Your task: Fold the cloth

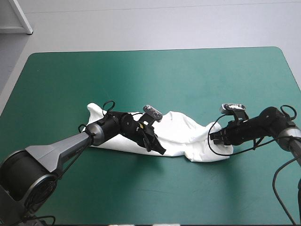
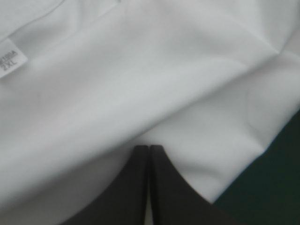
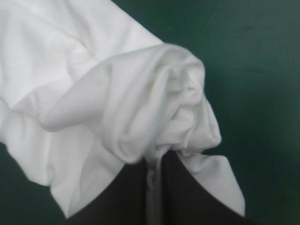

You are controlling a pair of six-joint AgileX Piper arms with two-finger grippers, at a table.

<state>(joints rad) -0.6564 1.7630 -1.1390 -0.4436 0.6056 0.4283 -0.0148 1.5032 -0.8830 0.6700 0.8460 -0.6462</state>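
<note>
- T-shirt (image 1: pixel 181 129) of white, short-sleeved fabric lies as a crumpled long band on the teal-green table cover (image 1: pixel 141 75), stretched between the two grippers.
- A white sewn-in size label (image 2: pixel 11 58) printed "2XL" sits on the fabric ahead of the left gripper and off to one side.
- The left gripper (image 2: pixel 149 147), with two broad black fin-shaped fingers, is pressed together into one pointed arch. Only a thin pale seam shows between the fingers, and the T-shirt's smooth fabric spreads ahead of and beside them.
- The right gripper (image 3: pixel 157 159), of the same black fingers, is clamped on a bunched, twisted knot of the T-shirt at its tips, with a strip of fabric caught between the fingers.
- Bare teal-green cover shows beside each gripper.
</note>
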